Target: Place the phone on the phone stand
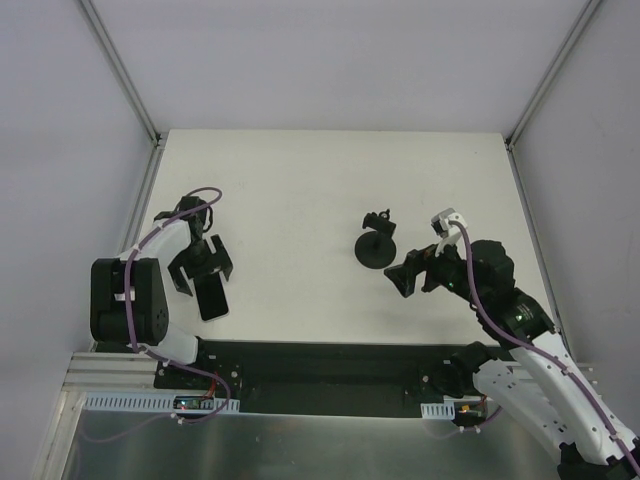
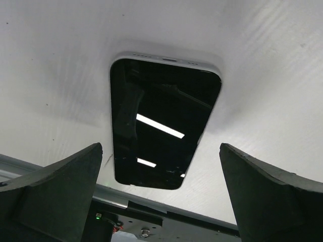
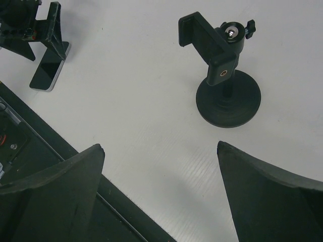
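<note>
On the table (image 1: 300,180) sit one phone (image 1: 212,298) and one phone stand (image 1: 375,250); both pairs of jaws stand apart, empty.

The left arm (image 1: 128,300) and right arm (image 1: 535,375) have black joint housings and white links. A purple cable (image 1: 468,280) runs along each. The left gripper (image 2: 160,148) has matte black, wedge-shaped fingers (image 2: 55,194). A small white part (image 1: 446,219), perhaps a connector, sits at the right wrist.

Phone (image 2: 164,121) flat on table (image 2: 272,65), btwn wide-apart left gripper (image 2: 164,201) fingers (image 2: 55,196).
</note>
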Controlling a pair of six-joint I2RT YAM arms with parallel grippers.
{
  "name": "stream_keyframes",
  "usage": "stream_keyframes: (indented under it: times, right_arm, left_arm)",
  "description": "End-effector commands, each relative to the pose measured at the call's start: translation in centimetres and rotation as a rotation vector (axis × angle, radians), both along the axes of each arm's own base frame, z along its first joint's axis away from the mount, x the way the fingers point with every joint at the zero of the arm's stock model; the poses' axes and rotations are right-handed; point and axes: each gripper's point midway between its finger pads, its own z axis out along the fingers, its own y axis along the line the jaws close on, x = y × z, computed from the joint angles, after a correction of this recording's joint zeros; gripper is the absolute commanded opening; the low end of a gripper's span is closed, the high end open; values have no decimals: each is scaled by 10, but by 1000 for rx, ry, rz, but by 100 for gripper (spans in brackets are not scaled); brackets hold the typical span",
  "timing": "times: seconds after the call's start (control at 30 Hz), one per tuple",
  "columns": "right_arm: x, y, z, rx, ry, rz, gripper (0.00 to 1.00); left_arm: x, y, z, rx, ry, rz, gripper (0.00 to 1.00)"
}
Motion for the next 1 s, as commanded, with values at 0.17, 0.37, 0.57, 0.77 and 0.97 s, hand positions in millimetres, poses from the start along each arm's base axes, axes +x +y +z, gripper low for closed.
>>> stream_keyframes:
  times: [0.17,0.37,0.57,0.77,0.97]
  right_arm:
    - [7,3,2,5,-40,2,96]
    - [7,0,3,4,-50,-12,96]
    - [8,-1,3,1,-50,-19,96]
    - [10,-3,-3,-15,-29,-33,96]
    - [16,-9,-13,-50,17,-89,96]
  left_arm:
    - [-15,-7,-21,-68,99,56,99]
    - [-17,-10,-32,-82,132,64,91]
    - [-21,-17,-42,-118,149,82,67]
    - [-20,-24,-42,-159,141,67,37]
    - [-16,-38,-40,-239,120,29,6]
